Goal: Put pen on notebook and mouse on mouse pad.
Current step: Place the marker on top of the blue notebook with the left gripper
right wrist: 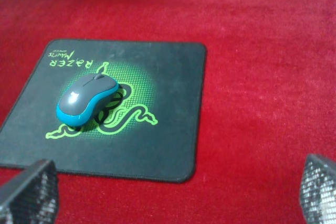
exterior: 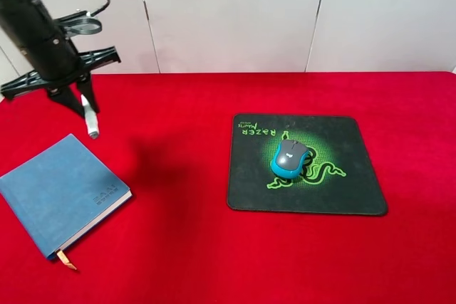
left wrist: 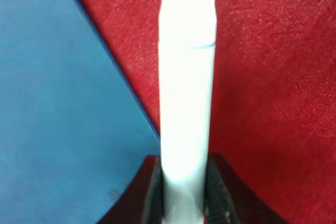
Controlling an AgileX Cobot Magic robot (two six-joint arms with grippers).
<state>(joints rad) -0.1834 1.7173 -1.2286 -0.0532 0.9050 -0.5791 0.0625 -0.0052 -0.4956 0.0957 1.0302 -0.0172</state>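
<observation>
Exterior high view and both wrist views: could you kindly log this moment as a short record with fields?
pen: clamped in the left pincer, tip down, beside the notebook's corner, not on it
notebook: closed, flat on the red cloth
mouse: resting on the mouse pad, over its green emblem
right pincer: open, holding nothing
remaining: pen onto notebook

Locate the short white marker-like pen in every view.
Exterior high: short white marker-like pen hangs from the jaws at upper left, over red cloth.
Left wrist: fills the middle, clamped in the jaws.
Right wrist: not in it.
Shared landmark: the square blue notebook, close beside the pen in both.
</observation>
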